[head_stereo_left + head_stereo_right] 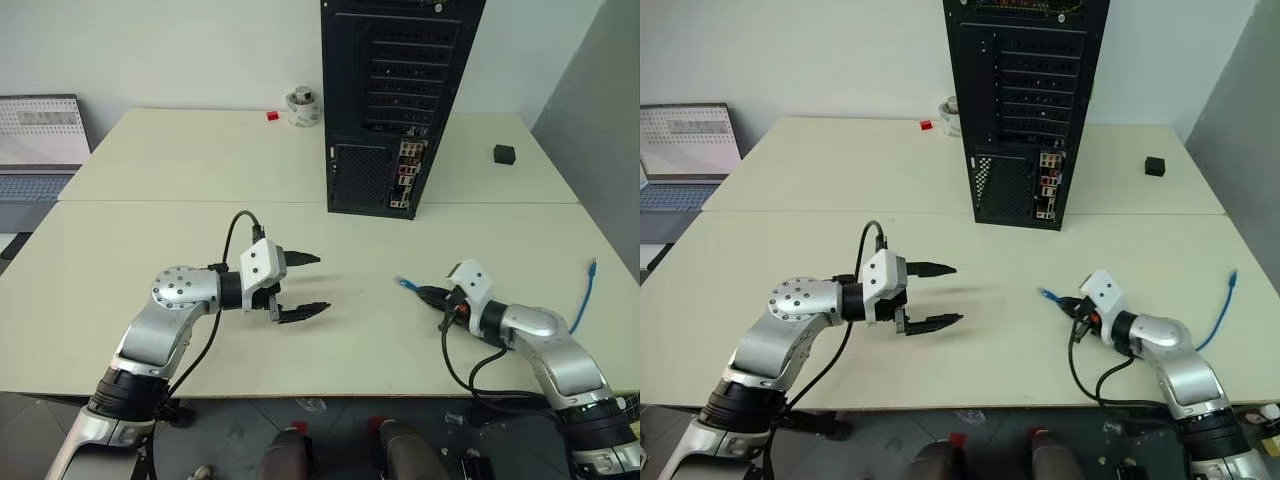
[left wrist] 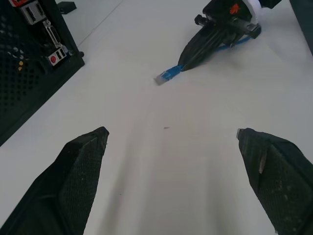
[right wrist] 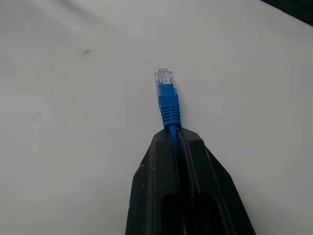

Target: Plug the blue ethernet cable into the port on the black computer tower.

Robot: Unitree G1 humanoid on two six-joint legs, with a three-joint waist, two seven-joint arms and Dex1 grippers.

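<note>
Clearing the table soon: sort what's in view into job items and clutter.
Job: cable, shut in the right pincer; tower; its port; open left pincer.
Clutter: laptop, tape roll, red piece, black cube.

Right gripper (image 3: 176, 134) jaws pinch the blue ethernet cable (image 3: 168, 110).

Two silver-grey metal arms with white wrist housings and black two-fingered grippers

The left arm (image 1: 165, 325) has a rounded silver elbow joint ringed with small dark screws, black collars between its segments, and a thin black cable looping from the white block-shaped wrist housing (image 1: 260, 266) down along the forearm; the left gripper (image 1: 305, 287) has tapered black fingers with finely textured inner pads (image 2: 80, 171); the right arm (image 1: 545, 345) has the same silver shell, a white wrist housing (image 1: 470, 283) with a small orange-red marking, and looping black cables
</note>
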